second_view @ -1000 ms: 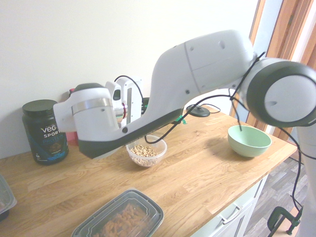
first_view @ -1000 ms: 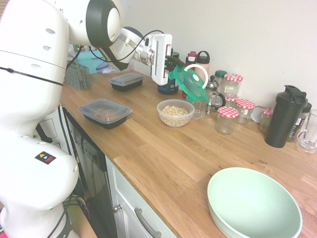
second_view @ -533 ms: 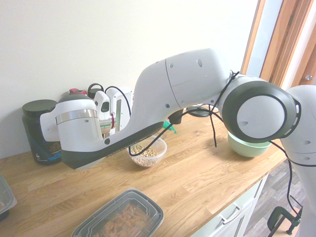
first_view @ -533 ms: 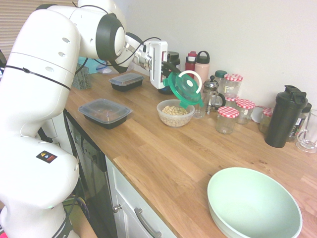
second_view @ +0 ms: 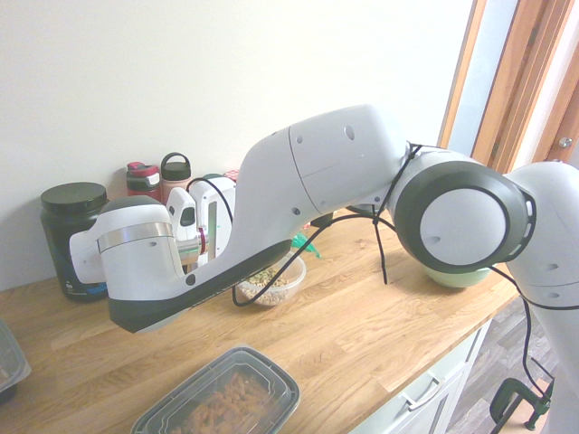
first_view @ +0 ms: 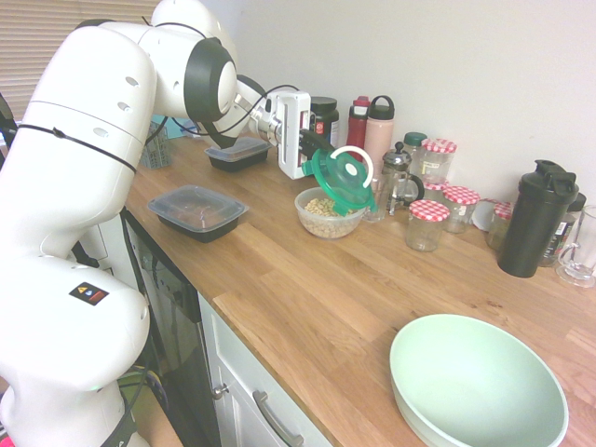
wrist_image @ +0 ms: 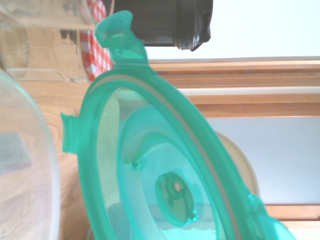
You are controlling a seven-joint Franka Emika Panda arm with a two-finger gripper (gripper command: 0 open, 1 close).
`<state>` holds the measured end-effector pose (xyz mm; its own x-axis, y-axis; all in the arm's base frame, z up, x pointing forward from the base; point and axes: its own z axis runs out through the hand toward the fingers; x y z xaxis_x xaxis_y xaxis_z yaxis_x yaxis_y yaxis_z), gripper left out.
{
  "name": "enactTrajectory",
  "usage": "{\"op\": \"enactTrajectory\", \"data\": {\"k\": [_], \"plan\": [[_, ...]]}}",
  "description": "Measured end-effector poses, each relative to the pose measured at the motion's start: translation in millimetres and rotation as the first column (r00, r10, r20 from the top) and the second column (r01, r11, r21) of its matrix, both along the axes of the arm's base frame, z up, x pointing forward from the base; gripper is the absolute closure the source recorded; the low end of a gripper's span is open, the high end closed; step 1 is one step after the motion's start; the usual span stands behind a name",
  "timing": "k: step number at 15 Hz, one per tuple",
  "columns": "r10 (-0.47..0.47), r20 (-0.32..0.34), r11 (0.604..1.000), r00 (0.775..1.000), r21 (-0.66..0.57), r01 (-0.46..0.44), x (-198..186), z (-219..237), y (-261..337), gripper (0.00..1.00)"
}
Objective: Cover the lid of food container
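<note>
One hand clenched on one green lid, one clear bowl below.

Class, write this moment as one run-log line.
gripper: shut on green lid | lid: tilted above clear bowl | bowl: holds nuts or grains, uncovered

Green lid now sitting lower, its bottom edge overlapping the two o'clock side of the clear bowl in the first exterior view; gripper descending with it, toward six o'clock.
</note>
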<state>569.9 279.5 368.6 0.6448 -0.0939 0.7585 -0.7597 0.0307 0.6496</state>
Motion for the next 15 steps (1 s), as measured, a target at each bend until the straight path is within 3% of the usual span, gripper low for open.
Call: {"op": "enactTrajectory", "data": {"k": [7, 8, 15], "plan": [[0.002, -0.018, 1.000, 1.000, -0.005, -0.002, -2, -16, 12, 1.00], [0.005, -0.019, 1.000, 1.000, -0.005, -0.005, -3, -17, 15, 0.00], [0.024, -0.031, 0.999, 0.999, 0.023, -0.023, -7, -23, 30, 0.00]]}}
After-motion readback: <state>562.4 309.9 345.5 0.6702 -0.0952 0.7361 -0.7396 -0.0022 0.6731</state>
